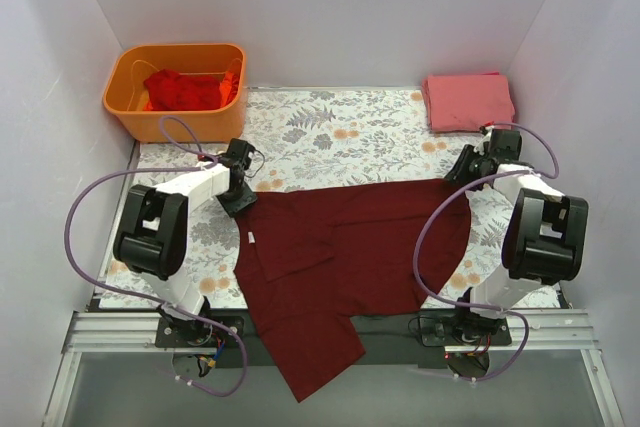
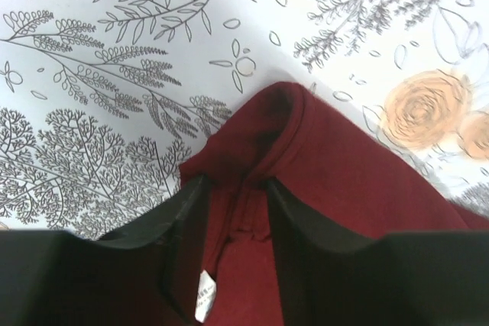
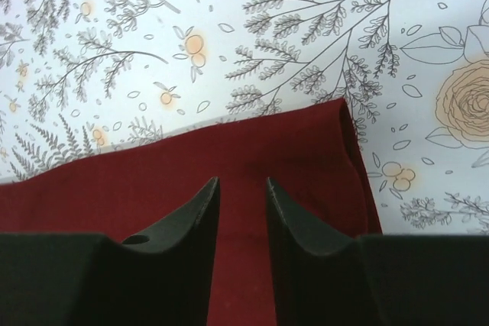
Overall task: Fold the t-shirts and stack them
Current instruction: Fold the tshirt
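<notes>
A dark maroon t-shirt (image 1: pixel 340 247) lies spread on the floral table cover, its lower part hanging over the near edge. My left gripper (image 1: pixel 238 202) is at its far left corner. In the left wrist view the jaws (image 2: pixel 235 188) stand apart with a raised ridge of maroon cloth (image 2: pixel 267 135) between them, a white label (image 2: pixel 202 295) below. My right gripper (image 1: pixel 462 169) is at the far right corner, its jaws (image 3: pixel 243 185) apart over flat maroon cloth (image 3: pixel 153 173). A folded salmon-pink t-shirt (image 1: pixel 468 102) lies at the back right.
An orange plastic bin (image 1: pixel 130 97) at the back left holds bright red t-shirts (image 1: pixel 185 89). White walls close in the left, back and right sides. The metal rail of the arm bases (image 1: pixel 100 327) runs along the near edge.
</notes>
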Tool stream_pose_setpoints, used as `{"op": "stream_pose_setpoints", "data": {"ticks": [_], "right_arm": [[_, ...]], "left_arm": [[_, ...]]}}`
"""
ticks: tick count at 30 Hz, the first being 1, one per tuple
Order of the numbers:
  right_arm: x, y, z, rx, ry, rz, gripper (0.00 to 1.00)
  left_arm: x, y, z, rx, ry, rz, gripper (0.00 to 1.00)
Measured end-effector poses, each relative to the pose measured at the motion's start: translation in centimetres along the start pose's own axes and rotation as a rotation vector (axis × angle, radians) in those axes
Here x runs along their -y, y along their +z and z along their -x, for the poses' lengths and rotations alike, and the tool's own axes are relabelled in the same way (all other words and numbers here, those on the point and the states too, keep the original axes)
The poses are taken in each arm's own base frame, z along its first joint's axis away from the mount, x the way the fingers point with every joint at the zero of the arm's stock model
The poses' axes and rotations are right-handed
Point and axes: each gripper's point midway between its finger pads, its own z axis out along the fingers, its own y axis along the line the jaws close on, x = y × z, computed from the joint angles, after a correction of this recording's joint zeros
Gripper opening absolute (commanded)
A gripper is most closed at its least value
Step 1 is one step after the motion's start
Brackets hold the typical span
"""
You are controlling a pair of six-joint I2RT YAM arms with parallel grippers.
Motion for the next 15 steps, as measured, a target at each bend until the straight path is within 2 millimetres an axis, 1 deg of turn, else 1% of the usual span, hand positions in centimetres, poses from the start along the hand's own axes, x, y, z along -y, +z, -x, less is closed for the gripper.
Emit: {"op": "stream_pose_setpoints", "data": {"ticks": [2,3,6,7,8,13,15], "right_arm": [[0.7,0.9,-0.2,-0.004,0.037,0.008,0.35],[1.1,1.3,-0.5,-0.009,0.055,0.011,0.35],[2.9,2.4,-1.4,-0.022,0.123,0.004,0.35],[3.1,2.6,-1.5,-0.02,0.152,0.016,0.35],[3.7,2.6,-1.0,0.0,0.181,0.02,0.35],[5.0,2.5,0.0,0.042,0.272,0.049,0.35],[5.6,2.3,0.5,0.062,0.285,0.044,0.35]], "left_arm": [[0.0,0.6,0.0,0.002,0.002,0.015,0.27],[0.2,0.7,0.3,0.01,0.001,0.017,0.22],[0.8,1.0,0.9,0.021,-0.002,0.028,0.16],[0.9,1.1,1.1,0.024,-0.002,0.028,0.16],[1.1,1.3,1.4,0.027,-0.004,0.034,0.16],[2.3,1.8,2.7,0.041,-0.006,0.043,0.15],[2.9,2.0,3.3,0.047,-0.004,0.04,0.18]]}}
